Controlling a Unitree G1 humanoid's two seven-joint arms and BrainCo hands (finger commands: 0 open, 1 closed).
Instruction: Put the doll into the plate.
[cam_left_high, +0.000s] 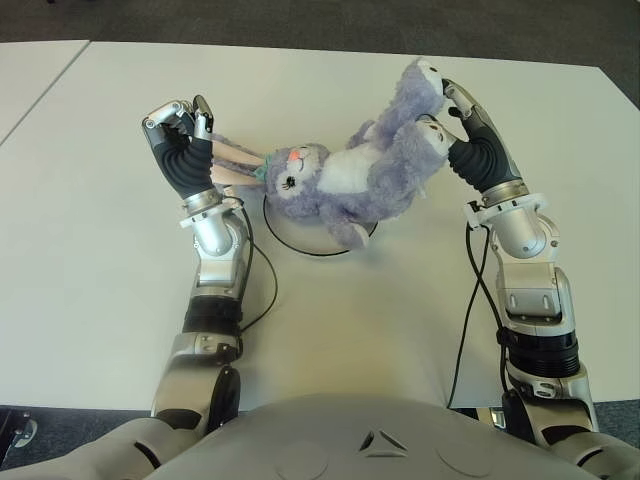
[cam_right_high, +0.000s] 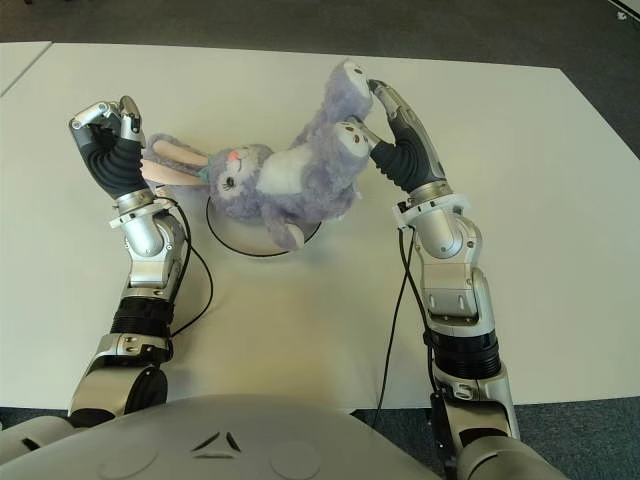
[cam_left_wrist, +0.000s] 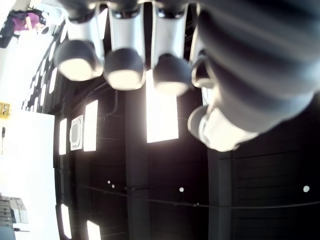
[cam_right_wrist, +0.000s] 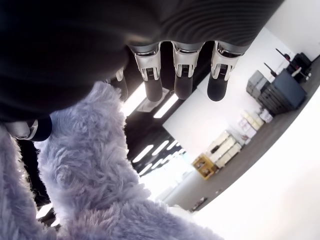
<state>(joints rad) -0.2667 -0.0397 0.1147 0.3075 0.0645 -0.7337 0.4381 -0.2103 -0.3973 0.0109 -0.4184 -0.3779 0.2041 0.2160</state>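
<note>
A purple plush bunny doll (cam_left_high: 340, 175) with a white belly and pink ears lies across the white dark-rimmed plate (cam_left_high: 300, 242) at the table's middle, head and body over it. Its legs rise up to the right against my right hand (cam_left_high: 470, 125). In the right wrist view that hand's fingers (cam_right_wrist: 182, 75) are stretched out and clear of the fur, and the doll's leg (cam_right_wrist: 90, 165) leans on the palm beside the thumb. My left hand (cam_left_high: 180, 125) stands just left of the doll's ears, fingers (cam_left_wrist: 122, 70) curled around nothing.
The white table (cam_left_high: 350, 330) spreads around the plate, with its far edge at the top and dark floor beyond. A second table (cam_left_high: 30, 80) adjoins at the far left. Black cables (cam_left_high: 470, 300) hang along both forearms.
</note>
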